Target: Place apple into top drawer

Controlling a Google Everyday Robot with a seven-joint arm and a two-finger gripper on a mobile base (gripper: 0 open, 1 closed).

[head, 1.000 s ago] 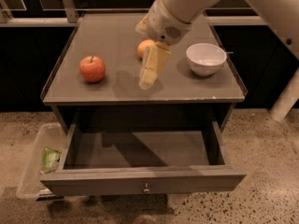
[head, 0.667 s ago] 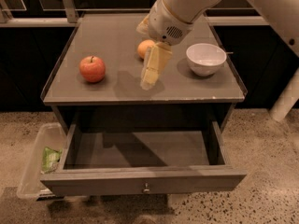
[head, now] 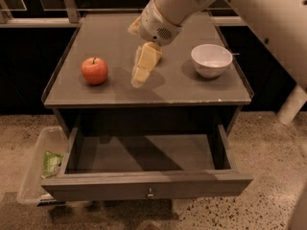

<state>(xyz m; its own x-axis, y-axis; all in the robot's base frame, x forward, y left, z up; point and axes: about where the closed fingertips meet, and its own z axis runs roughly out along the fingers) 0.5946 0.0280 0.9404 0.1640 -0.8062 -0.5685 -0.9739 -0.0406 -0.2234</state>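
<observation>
The red apple (head: 94,71) with a short stem sits on the left of the grey cabinet top (head: 115,32). My gripper (head: 138,78) points down over the middle of the top, just right of the apple and apart from it. It holds nothing that I can see. The top drawer (head: 192,183) is pulled open below, and its inside looks empty. Its front panel carries a small metal knob (head: 150,193). The small orange fruit is hidden behind my gripper.
A white bowl (head: 211,60) stands on the right of the cabinet top. A clear plastic bin (head: 33,174) holding a green packet (head: 52,163) sits on the floor left of the drawer. My arm reaches in from the upper right.
My gripper has moved a little left toward the apple and now covers the orange fruit. The apple, bowl and drawer have not moved.
</observation>
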